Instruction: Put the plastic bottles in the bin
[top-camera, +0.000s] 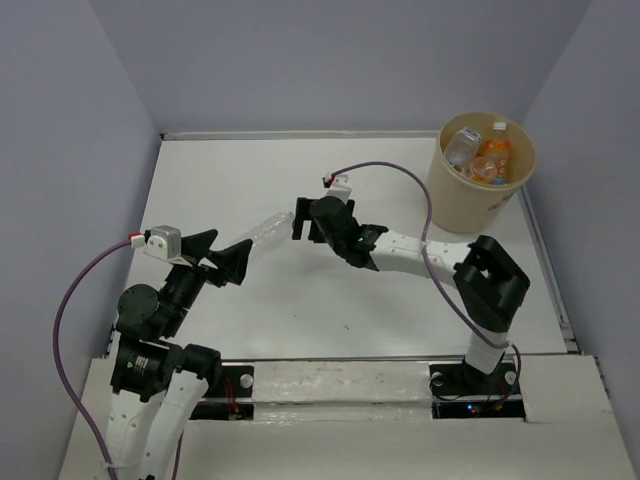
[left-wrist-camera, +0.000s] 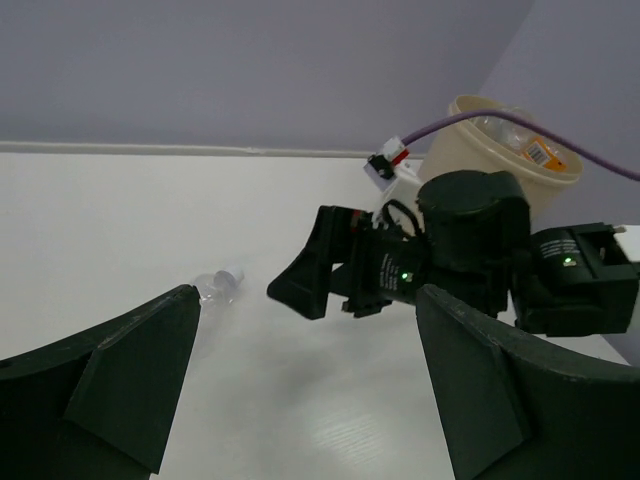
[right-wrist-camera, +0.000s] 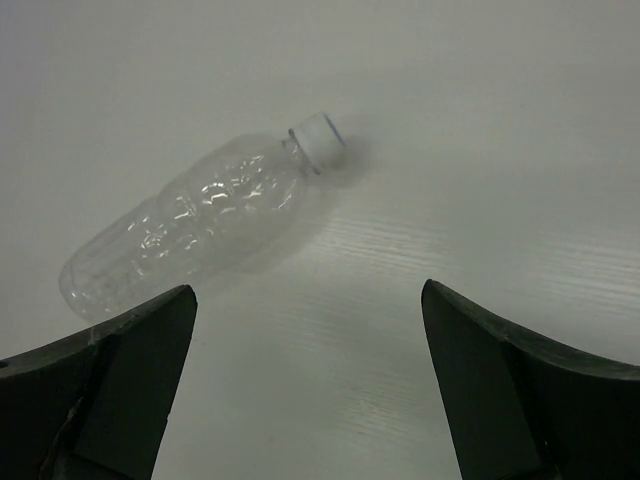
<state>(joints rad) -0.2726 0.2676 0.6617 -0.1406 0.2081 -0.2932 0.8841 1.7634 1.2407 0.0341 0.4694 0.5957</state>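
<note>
While one clear plastic bottle (right-wrist-camera: 195, 225) lies on its side on the white bench (top-camera: 300, 310), the two tools stand close to it, one on each side. In the top view the bottle is near the middle of the bench, between the left tool (top-camera: 222, 254) and the right tool (top-camera: 316, 216).

The right tool is opened wide and has hold of nothing. In its wrist view the bottle lies on the bench in front of the two dark fingers (right-wrist-camera: 120, 380). The bottom end of the bottle is just beside the tip of the finger on the left of that picture, and the white cap (right-wrist-camera: 322, 135) points away from the camera. If this finger touches the bottle or not, I cannot tell.

The left tool is also open and empty. In its wrist view most of the bottle is hidden behind one finger, and only the cap end shows just beyond the tip. The right tool is seen ahead of it, low over the bench.

The bin (top-camera: 452, 200) stands upright at the far right corner of the bench, well apart from the lying bottle. Inside it I can see a second clear bottle (top-camera: 461, 146) and an orange bottle (top-camera: 492, 158) beside it. How many more are under them I cannot tell.
</note>
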